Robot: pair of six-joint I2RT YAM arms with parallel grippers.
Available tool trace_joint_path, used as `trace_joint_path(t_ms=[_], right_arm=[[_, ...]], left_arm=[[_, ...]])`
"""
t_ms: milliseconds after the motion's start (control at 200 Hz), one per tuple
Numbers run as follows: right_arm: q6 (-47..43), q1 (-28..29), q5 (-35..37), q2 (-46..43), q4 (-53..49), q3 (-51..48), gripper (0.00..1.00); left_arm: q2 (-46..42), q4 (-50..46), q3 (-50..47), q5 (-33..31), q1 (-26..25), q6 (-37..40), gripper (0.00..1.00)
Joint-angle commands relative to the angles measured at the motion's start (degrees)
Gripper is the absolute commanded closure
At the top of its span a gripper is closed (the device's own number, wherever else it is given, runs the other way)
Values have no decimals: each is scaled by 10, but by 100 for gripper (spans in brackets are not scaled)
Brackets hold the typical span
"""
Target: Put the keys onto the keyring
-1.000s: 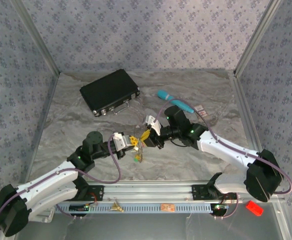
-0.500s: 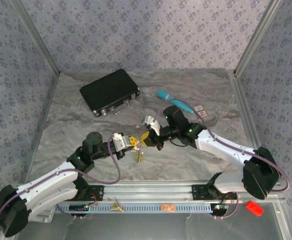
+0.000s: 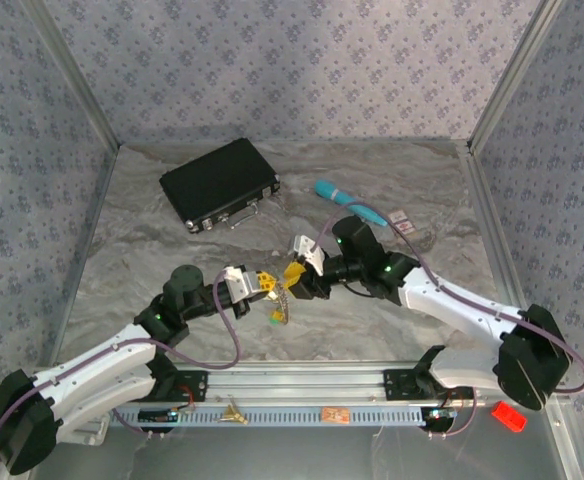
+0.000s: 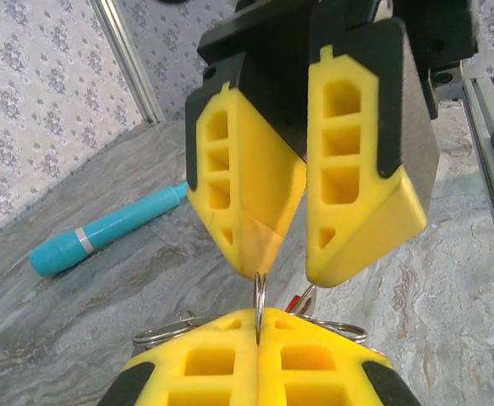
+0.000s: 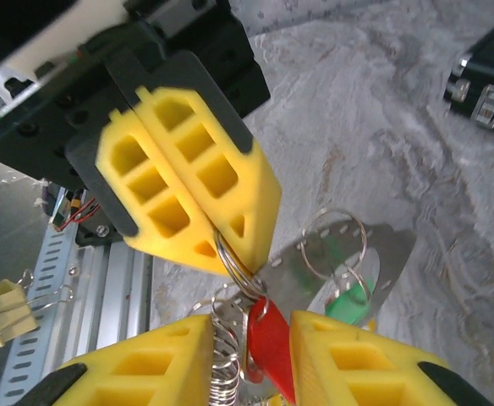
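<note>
In the middle of the table (image 3: 142, 250), a little toward its near side, the two claws meet tip to tip. The left claw (image 5: 224, 241) is shut tight on the keyring (image 4: 260, 298), whose thin wire loop stands edge-on out of its pads. The right claw (image 4: 291, 272) is partly open. Its pads stand apart on either side of the loop, and the red key (image 5: 268, 338) sits in the gap between them. Whether either pad presses on it, or whether the key is already through the wire, I cannot tell. A green key (image 5: 348, 303) hangs just beyond, against a flat metal tag (image 5: 386, 249).

The step in hand looks like working the red key onto the loop. To do it well, the left claw should keep the loop steady and edge-on. The right claw should take the key by its head, line its hole up with the wire's split end, and push along the wire rather than across it. A sideways push could twist the loop out of the pinch. Slow, small moves suit this, since the dangling bunch may swing and snag.
</note>
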Motion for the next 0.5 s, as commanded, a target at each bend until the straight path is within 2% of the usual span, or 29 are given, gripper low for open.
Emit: trace_joint_path(t_ms=[0,190,495], right_arm=[[-47,8,19,-7,25,-4,70],[-82,18,22,12,15,14,74],[-85,19,12,17,27,17,82]], left_arm=[[-6,41,4,15,-2,-11,100],[-2,42,7,21,-2,-15,100],[-1,43,7,24,-2,-17,100]])
